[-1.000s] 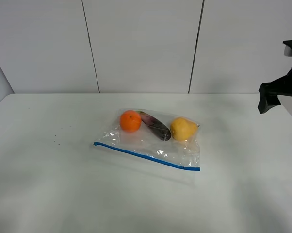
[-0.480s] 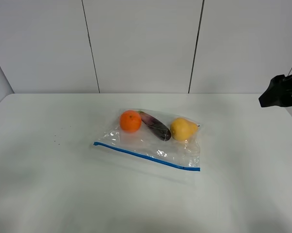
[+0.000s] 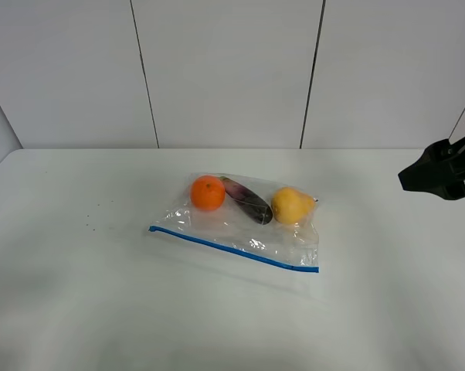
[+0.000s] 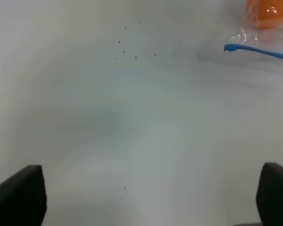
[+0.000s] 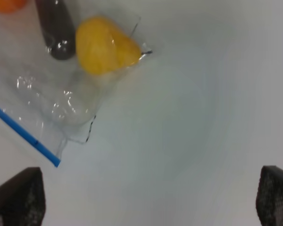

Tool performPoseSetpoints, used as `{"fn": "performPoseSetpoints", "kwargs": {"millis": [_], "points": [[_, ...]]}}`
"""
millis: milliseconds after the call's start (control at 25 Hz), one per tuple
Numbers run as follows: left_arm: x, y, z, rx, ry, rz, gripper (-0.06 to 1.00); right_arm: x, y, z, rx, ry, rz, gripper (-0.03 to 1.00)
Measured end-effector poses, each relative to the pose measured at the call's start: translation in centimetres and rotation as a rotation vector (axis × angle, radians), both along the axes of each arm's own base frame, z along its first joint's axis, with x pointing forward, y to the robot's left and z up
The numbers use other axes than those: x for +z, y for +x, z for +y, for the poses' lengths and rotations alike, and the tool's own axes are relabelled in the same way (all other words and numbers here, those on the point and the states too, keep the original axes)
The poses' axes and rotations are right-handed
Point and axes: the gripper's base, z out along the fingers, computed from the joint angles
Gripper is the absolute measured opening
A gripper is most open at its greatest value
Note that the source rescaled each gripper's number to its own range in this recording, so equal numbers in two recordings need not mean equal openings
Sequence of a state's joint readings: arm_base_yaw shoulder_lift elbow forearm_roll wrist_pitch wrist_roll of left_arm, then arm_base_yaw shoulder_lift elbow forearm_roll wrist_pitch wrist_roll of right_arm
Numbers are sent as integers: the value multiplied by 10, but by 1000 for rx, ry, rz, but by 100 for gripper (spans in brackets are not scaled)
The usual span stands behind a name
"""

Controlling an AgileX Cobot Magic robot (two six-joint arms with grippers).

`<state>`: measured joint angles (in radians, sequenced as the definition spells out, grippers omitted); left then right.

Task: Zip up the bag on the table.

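the right gripper (image 3: 441, 173), apparently spread wide and empty, has risen and the bag is untouched, so zipping hasn't begun.

Exterior high: looks down from the near edge of the table (image 3: 78, 309) toward the back wall. Left wrist: close, facing down by the bag (image 4: 254, 28), left end. Right wrist: close, above its right end. All share the bag.
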<state>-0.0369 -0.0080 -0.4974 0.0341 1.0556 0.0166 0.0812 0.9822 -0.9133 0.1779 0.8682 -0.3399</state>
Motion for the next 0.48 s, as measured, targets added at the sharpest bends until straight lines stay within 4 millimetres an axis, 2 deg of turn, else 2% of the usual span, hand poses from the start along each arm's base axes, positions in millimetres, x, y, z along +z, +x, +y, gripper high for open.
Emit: {"fn": "performPoseSetpoints", "kwargs": {"millis": [480], "points": [[0, 0, 0, 0, 0, 0, 100, 33, -79, -28, -318, 34, -306, 100]]}}
